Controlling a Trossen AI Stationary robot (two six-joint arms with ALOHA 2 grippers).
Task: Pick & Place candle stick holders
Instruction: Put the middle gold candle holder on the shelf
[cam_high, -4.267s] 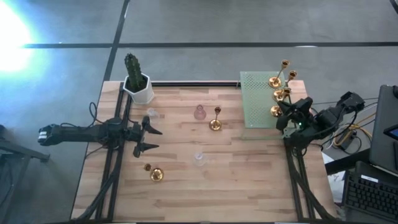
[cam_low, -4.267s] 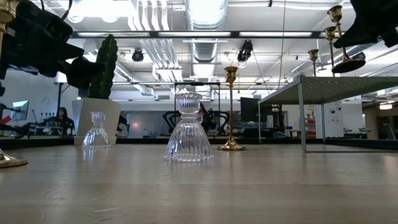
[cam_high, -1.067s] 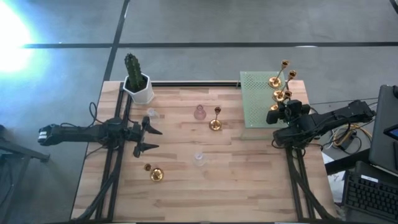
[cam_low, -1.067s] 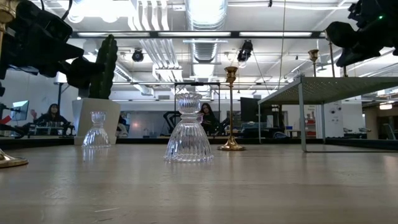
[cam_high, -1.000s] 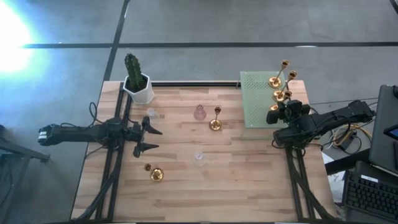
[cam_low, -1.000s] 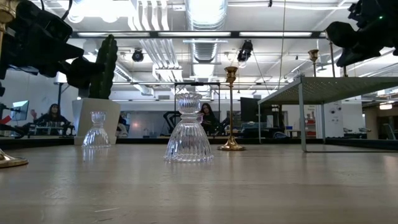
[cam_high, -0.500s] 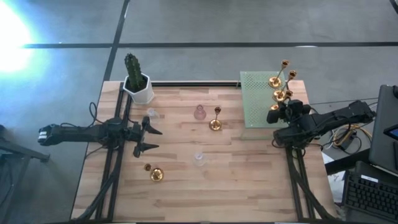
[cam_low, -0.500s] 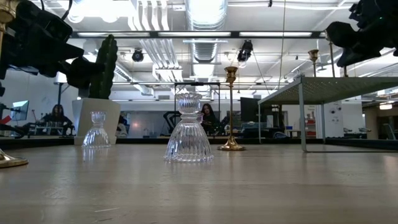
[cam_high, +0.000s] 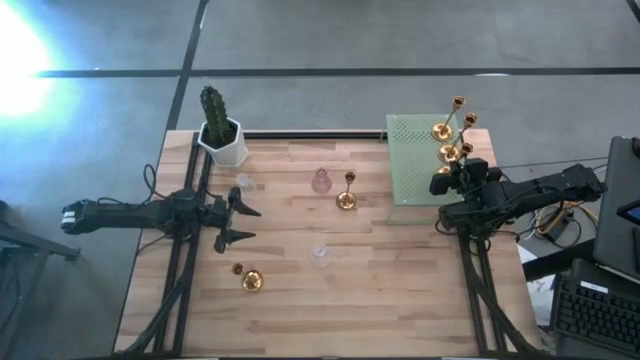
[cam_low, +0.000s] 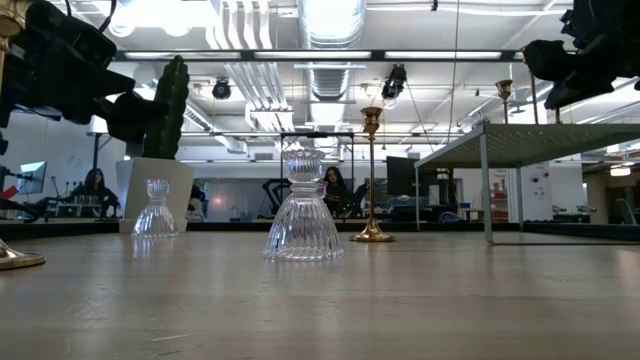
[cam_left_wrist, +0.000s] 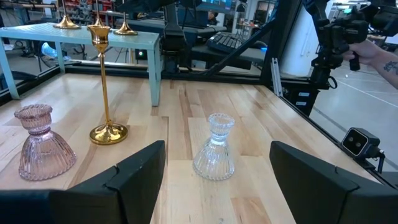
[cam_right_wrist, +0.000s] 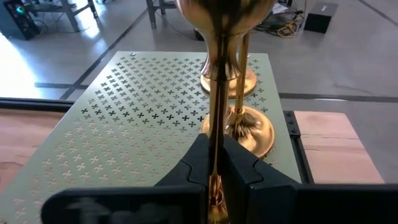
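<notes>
My right gripper (cam_right_wrist: 214, 155) is shut on a gold candle stick holder (cam_right_wrist: 216, 74) and holds it on the green perforated shelf (cam_high: 405, 165) at the table's far right. Other gold holders (cam_high: 446, 140) stand on that shelf by their round bases. On the table stand a gold holder (cam_high: 346, 198), a pinkish glass one (cam_high: 321, 181), a clear glass one (cam_high: 321, 255), a small clear one (cam_high: 244, 182) and another gold one (cam_high: 249, 280). My left gripper (cam_high: 240, 222) waits open at the table's left, pointing level toward the clear glass holder (cam_left_wrist: 216, 149). My right gripper pinches the gold holder's thin stem (cam_right_wrist: 215, 134) between its two fingers. The stem runs on past the fingertips to a wide gold end (cam_right_wrist: 221, 12). The holder rests on the shelf; its other end is hidden behind the fingers.
A white pot with a green cactus (cam_high: 220, 135) stands at the far left corner. The shelf stands on legs (cam_low: 484, 185) above the table top. Bare wood lies along the near edge. People sit in the room beyond the table.
</notes>
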